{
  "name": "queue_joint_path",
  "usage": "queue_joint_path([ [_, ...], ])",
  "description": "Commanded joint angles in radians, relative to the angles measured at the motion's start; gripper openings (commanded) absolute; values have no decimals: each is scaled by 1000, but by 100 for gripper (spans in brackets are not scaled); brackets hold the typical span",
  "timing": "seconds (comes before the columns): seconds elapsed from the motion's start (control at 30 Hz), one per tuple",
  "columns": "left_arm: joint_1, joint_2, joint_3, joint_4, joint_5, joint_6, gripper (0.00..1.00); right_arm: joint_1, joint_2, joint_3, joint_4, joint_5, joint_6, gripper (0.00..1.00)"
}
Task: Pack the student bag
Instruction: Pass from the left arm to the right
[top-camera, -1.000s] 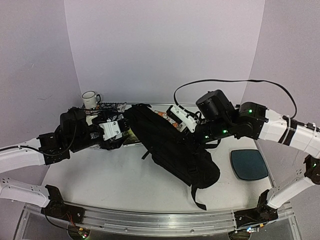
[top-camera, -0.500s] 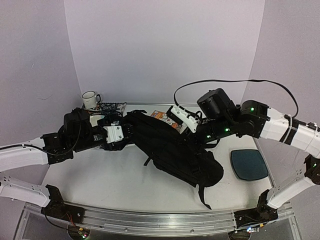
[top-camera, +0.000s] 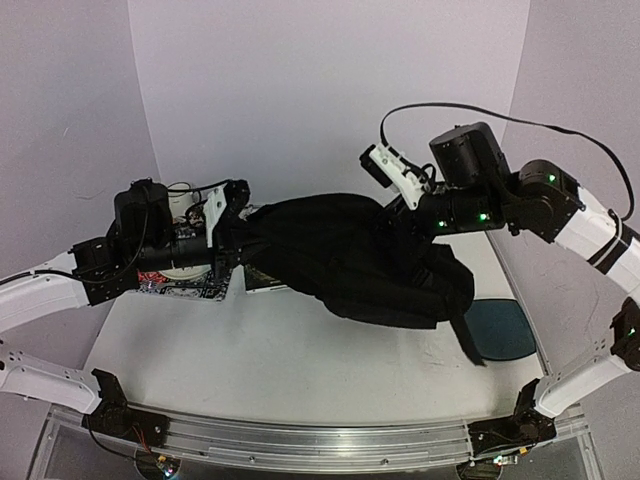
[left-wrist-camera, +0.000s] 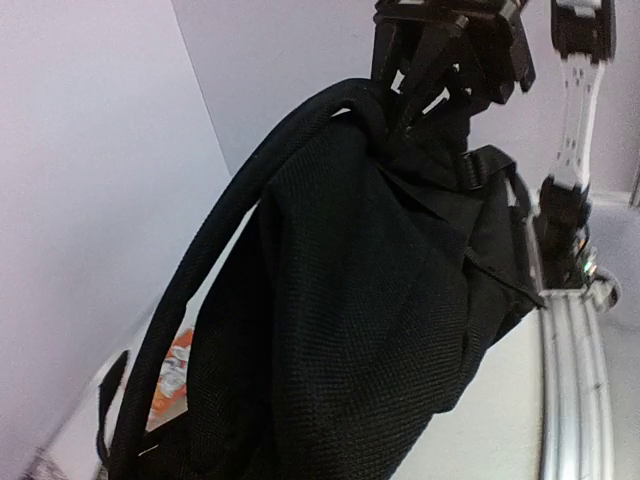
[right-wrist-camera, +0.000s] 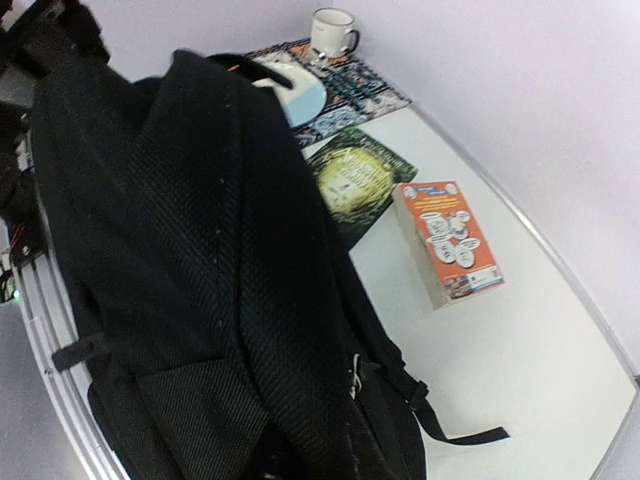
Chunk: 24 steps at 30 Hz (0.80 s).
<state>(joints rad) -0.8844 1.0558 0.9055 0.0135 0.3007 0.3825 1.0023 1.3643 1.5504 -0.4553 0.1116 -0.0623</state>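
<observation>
Two arms hold the student bag slung above the white table, with lilac walls behind. The left gripper is pinched shut on one end, the right gripper half hidden by cloth. Left wrist: black fabric fills the view, and the right gripper clamps its top strap. Right wrist: own fingers hidden; mug and orange box lie beyond.

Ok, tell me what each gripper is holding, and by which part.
Both hold the student bag, which hangs between them: the left gripper on its left end, the right gripper on the opposite end, beside a strap.
</observation>
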Motion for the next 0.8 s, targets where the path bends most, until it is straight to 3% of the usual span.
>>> queue_joint_path([
  [0.0, -21, 65, 80, 22, 160, -622, 0, -70, 84, 131, 213, 240, 5, 25],
  [0.07, -22, 105, 78, 25, 92, -784, 0, -104, 134, 150, 209, 271, 15, 43],
  [0.23, 14, 123, 1, 76, -17, -1140, 0, -130, 187, 182, 199, 265, 43, 63],
  [0.33, 40, 95, -64, 116, -91, -1273, 0, -130, 172, 173, 199, 237, 54, 67],
  [0.47, 72, 66, -118, 145, -143, -1401, 0, -130, 121, 114, 196, 183, 122, 76],
  [0.63, 78, 84, -98, 147, -140, -1409, 0, -130, 9, -34, 195, 66, 182, 84],
  [0.77, 78, 95, -83, 144, -134, -1408, 0, -130, -118, -219, 195, 73, 250, 94],
])
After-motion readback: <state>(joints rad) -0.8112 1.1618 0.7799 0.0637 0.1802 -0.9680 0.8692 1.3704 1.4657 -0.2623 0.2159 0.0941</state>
